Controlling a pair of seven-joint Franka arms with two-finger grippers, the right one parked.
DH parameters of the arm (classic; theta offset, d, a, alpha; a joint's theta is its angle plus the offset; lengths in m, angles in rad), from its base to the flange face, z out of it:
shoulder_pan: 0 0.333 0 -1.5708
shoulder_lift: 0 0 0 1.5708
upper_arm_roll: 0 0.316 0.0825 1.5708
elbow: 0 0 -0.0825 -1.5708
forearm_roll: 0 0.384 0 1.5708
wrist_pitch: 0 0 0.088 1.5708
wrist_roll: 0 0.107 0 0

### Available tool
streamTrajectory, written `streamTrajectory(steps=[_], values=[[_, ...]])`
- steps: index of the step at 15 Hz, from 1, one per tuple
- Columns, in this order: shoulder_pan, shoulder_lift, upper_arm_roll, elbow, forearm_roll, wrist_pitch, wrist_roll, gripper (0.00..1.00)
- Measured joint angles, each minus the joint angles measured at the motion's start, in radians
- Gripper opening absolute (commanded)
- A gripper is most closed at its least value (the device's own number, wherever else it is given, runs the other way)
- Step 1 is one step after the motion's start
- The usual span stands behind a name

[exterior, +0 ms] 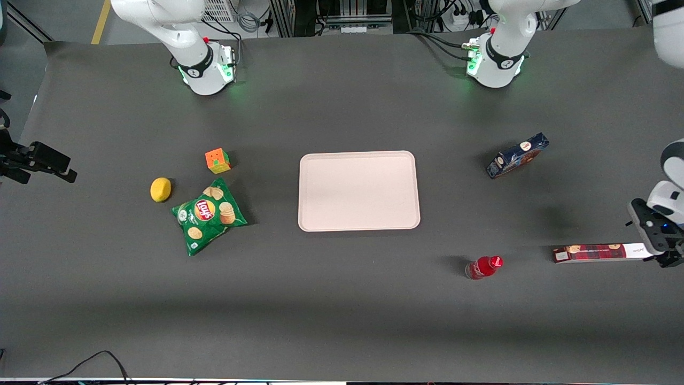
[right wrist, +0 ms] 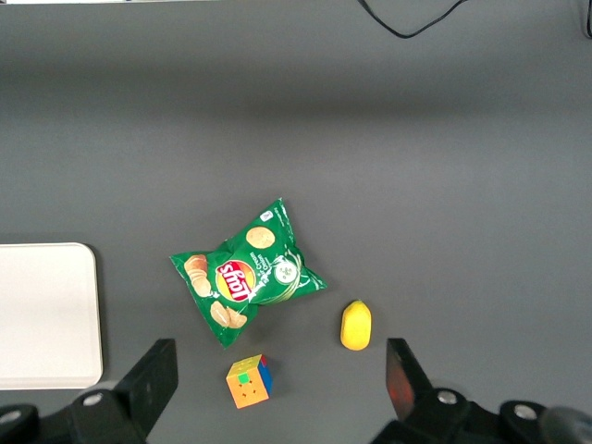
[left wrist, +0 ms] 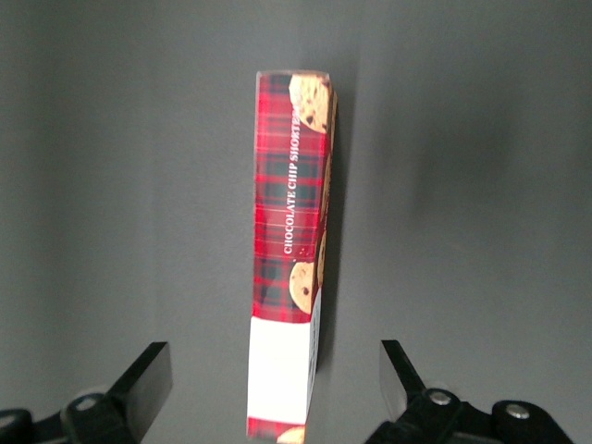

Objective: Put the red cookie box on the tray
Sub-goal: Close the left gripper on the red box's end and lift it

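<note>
Glossy cardboard red cookie box (left wrist: 289, 250); matt smooth plastic tray (exterior: 358, 190); black plastic hand (left wrist: 276, 388) over box's white end.

Front camera is mounted high, looking steeply down on the whole dark grey table (exterior: 342, 299). Left wrist camera looks down, close, past the open gripper (left wrist: 276, 379) at the long dark-red plaid cookie box (left wrist: 289, 250), also in the front view (exterior: 598, 252). Right wrist camera shares the pale pinkish-beige tray (right wrist: 46, 314).

White Franka arms showing black joint bands

The gripper (left wrist: 273, 384) is showing black wedge-shaped fingers (left wrist: 148, 375) with silver screws; green lights are glowing at both bases.
</note>
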Motion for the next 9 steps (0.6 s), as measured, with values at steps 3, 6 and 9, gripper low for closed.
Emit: streamTrajectory(steps=[3,6,9], values=[[0.0,0.052,-0.005,0.003,-0.003,0.047,0.02,1.0],[0.0,0.08,-0.012,0.004,-0.01,0.088,0.029,1.0],[0.0,0.104,-0.024,0.005,-0.015,0.113,0.038,1.0]])
